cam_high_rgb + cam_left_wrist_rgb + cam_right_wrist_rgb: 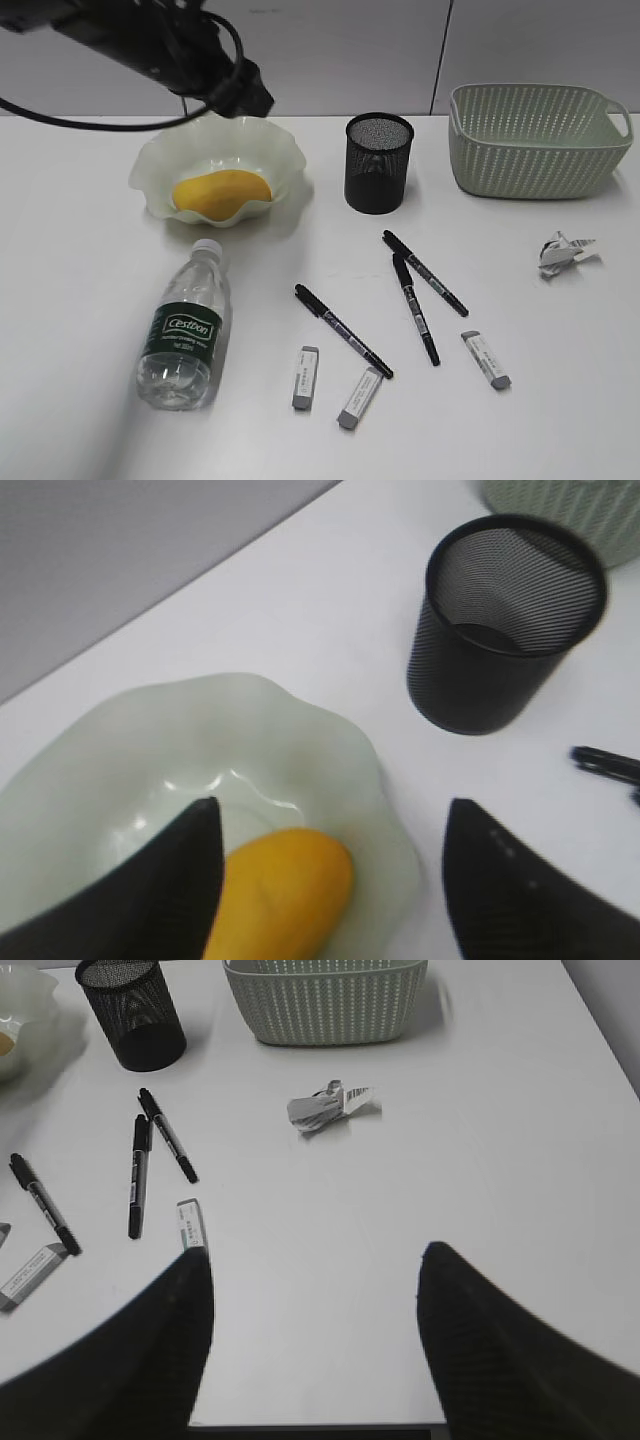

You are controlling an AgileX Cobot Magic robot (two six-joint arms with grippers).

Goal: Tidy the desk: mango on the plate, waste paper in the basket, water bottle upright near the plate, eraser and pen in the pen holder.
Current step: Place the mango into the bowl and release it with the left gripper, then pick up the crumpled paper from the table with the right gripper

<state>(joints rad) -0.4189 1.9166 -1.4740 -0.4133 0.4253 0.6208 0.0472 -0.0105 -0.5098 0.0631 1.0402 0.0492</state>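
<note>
The mango (pixel 222 194) lies in the plate (pixel 160 165) at the back left of the desk (pixel 80 300). My left gripper (pixel 330 810) is open and empty just above the mango (pixel 285 890); its arm comes in from the top left of the exterior view (pixel 245 90). The water bottle (pixel 185 330) lies on its side in front of the plate. The pen holder (pixel 378 165) stands empty mid-back. The basket (pixel 535 140) stands at the back right, the waste paper (pixel 562 252) in front of it. My right gripper (pixel 315 1253) is open and empty over the desk's front edge.
Three black pens (pixel 343 330) (pixel 415 308) (pixel 425 272) and three grey erasers (pixel 305 377) (pixel 360 397) (pixel 485 360) lie loose on the middle of the desk. A grey wall runs behind the desk.
</note>
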